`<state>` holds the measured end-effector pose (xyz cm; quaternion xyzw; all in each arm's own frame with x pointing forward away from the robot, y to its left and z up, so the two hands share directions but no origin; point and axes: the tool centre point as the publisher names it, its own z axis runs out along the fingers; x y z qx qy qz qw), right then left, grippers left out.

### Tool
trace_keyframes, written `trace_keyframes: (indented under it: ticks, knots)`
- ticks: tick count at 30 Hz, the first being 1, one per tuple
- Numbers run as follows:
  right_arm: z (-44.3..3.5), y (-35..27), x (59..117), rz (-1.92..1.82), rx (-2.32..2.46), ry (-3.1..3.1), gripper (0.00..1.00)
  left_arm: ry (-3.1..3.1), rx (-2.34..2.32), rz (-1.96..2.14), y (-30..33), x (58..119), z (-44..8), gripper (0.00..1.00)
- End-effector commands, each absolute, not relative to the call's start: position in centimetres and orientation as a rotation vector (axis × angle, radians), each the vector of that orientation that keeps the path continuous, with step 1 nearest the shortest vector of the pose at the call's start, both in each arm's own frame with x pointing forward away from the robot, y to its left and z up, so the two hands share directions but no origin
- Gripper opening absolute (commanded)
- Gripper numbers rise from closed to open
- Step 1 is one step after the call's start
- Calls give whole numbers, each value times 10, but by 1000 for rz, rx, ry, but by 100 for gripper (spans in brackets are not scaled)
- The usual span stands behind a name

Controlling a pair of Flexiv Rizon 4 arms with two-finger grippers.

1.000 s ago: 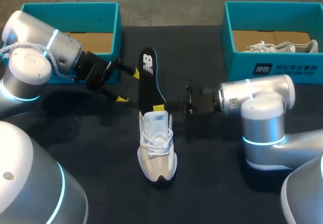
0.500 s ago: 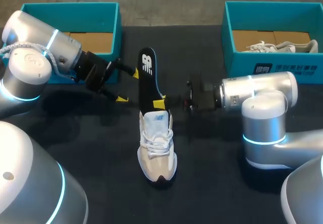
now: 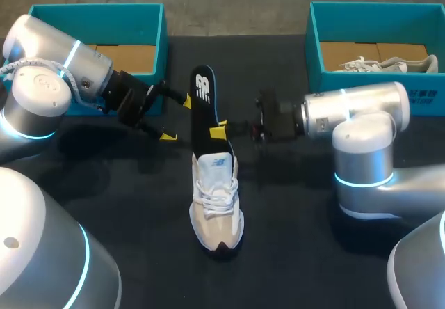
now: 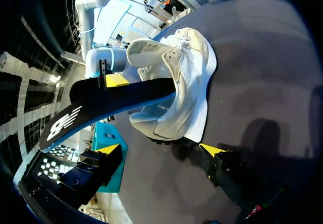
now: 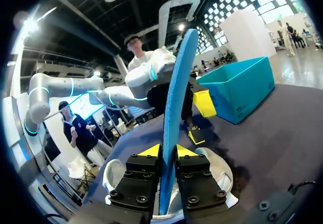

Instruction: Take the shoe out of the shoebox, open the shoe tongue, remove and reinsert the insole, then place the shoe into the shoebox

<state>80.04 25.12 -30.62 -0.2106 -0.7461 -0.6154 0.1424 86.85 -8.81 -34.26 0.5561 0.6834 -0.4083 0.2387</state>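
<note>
R claw point(image 5: 168, 151) clamped on insole point(image 3: 202, 93) just behind shoe point(image 3: 217, 208), insole's low end at shoe's mouth, rest slanting up & away from shoe; L claw point(image 3: 175, 117) spread, empty, left-rear of shoe beside insole; shoe upright on bench point(image 3: 104, 184), toe toward robot, box point(image 3: 97, 10) well behind shoe.

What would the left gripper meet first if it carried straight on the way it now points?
Most likely the black insole standing out of the shoe, just ahead of the open left gripper; height is unclear, so it might meet the shoe's heel instead.
</note>
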Motion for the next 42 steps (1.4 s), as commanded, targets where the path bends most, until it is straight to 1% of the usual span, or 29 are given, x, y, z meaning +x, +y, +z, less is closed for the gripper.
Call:
trace_keyframes:
  ticks: [1,2,25,42]
  knots:
    - [-306,256,805,-1757,-602,-2159,12,1871,1522,-1116,-88,868,-343,100]
    - [-306,256,806,-1747,-606,-2161,0,1871,1522,-1116,-88,868,-343,100]
    - [-325,248,798,-1728,-660,-2100,0,1871,1522,-1116,-88,868,-343,100]
    - [-347,251,776,-1689,-693,-2069,0,1871,1522,-1116,-88,868,-343,100]
